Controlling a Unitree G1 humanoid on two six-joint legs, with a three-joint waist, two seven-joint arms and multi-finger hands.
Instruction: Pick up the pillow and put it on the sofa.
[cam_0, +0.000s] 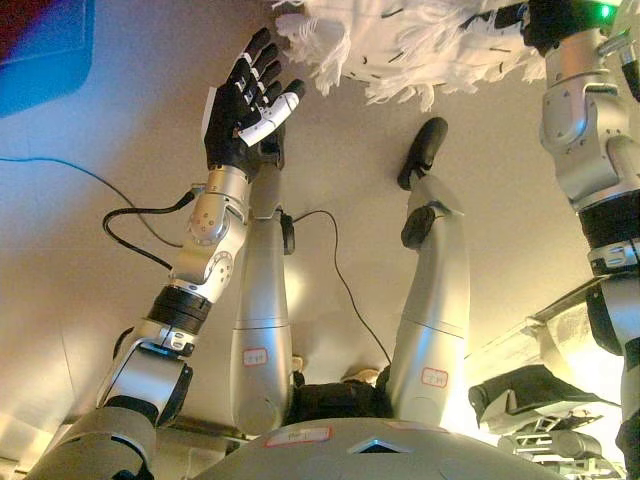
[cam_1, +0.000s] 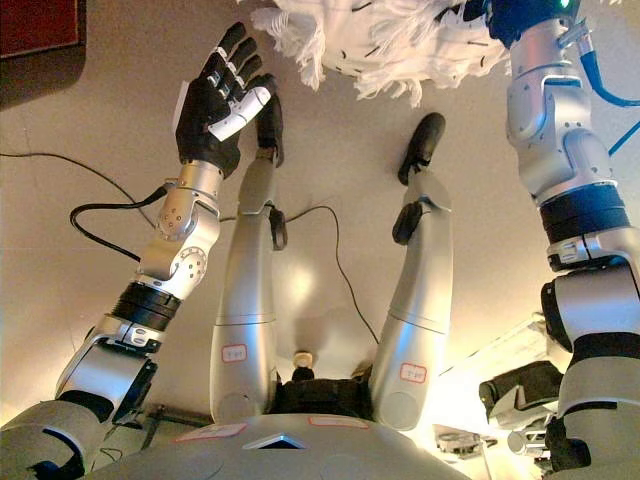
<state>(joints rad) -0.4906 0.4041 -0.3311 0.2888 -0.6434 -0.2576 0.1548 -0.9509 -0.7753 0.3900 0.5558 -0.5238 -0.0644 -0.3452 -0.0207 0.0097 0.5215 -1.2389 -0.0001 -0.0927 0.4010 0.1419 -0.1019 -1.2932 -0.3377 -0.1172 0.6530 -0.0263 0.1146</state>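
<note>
Pillow (cam_0: 420, 40), white and fringed, is hanging at the top edge of your view, its upper part running out of sight. Your left hand (cam_0: 243, 100) is reaching up just beside its left fringe, fingers straight and spread, not touching it. Your right hand (cam_1: 478, 12) is sitting against the pillow's right end; you cannot tell its fingers. Bare floor (cam_0: 80, 220) is lying open below.

One pillow (cam_0: 410, 45) shows — white and shaggy, at the top edge of the view. Two robot hands are in sight — the left hand (cam_0: 245, 100) beside the pillow and the right hand (cam_0: 535, 20) at it.
</note>
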